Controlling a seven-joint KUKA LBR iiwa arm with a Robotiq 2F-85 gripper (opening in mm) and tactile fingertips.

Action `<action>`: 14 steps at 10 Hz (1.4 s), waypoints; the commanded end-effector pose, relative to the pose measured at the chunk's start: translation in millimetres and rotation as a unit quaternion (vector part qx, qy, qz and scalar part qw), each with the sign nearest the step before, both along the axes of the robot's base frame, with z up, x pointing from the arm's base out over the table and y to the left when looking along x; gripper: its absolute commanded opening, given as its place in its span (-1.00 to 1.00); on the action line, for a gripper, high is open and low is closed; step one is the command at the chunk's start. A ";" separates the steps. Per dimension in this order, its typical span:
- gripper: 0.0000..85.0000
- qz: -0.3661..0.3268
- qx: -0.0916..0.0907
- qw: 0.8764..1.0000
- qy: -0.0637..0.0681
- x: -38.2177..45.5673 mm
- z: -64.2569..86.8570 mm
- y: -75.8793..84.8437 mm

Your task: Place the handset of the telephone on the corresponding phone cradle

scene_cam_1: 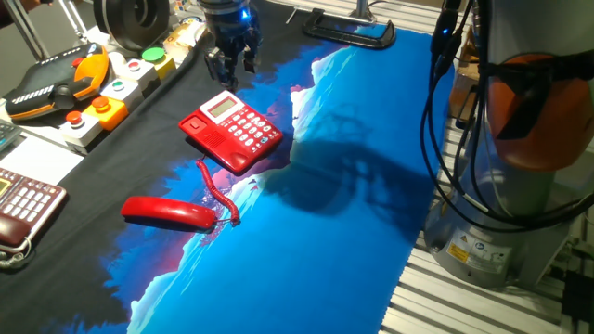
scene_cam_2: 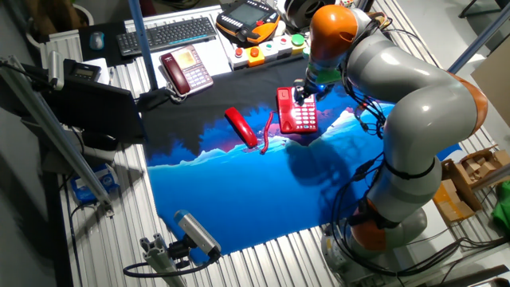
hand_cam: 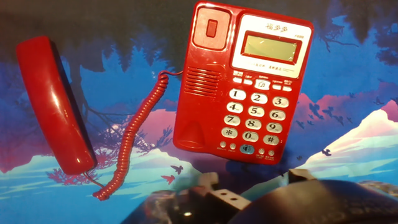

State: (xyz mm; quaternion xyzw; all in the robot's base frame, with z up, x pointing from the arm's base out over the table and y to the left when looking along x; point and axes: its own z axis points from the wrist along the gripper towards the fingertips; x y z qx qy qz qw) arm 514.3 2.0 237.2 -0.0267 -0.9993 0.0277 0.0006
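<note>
The bright red telephone (scene_cam_1: 234, 130) lies on the blue-and-black mat, keypad up; it also shows in the other fixed view (scene_cam_2: 296, 110) and the hand view (hand_cam: 245, 81). Its cradle (hand_cam: 202, 81) on the left side is empty. The red handset (scene_cam_1: 167, 211) lies flat on the mat, apart from the base, to its left in the hand view (hand_cam: 53, 102), joined by the coiled cord (hand_cam: 134, 134). My gripper (scene_cam_1: 232, 72) hovers high above the phone's keypad end, open and empty. Its fingertips (hand_cam: 214, 196) show at the bottom of the hand view.
A dark maroon phone (scene_cam_1: 23, 204) sits at the left edge. An orange-and-black handheld device (scene_cam_1: 56, 83) and a button box (scene_cam_1: 111, 97) lie beyond the mat. A keyboard (scene_cam_2: 171, 33) is at the back. The arm's base (scene_cam_1: 520, 139) stands at the right.
</note>
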 end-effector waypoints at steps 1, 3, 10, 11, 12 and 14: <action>-0.98 0.000 0.000 1.000 -0.001 0.2 -0.2 0.2; -0.98 0.000 0.001 1.000 -0.002 0.4 -1.0 1.2; -0.98 0.000 0.002 1.000 -0.011 3.8 -11.1 13.2; -0.98 0.001 0.008 1.000 -0.011 5.7 -15.0 16.9; -0.98 0.001 0.009 1.000 -0.011 7.3 -18.8 21.9; -0.98 0.009 0.015 1.000 -0.013 10.3 -26.5 33.1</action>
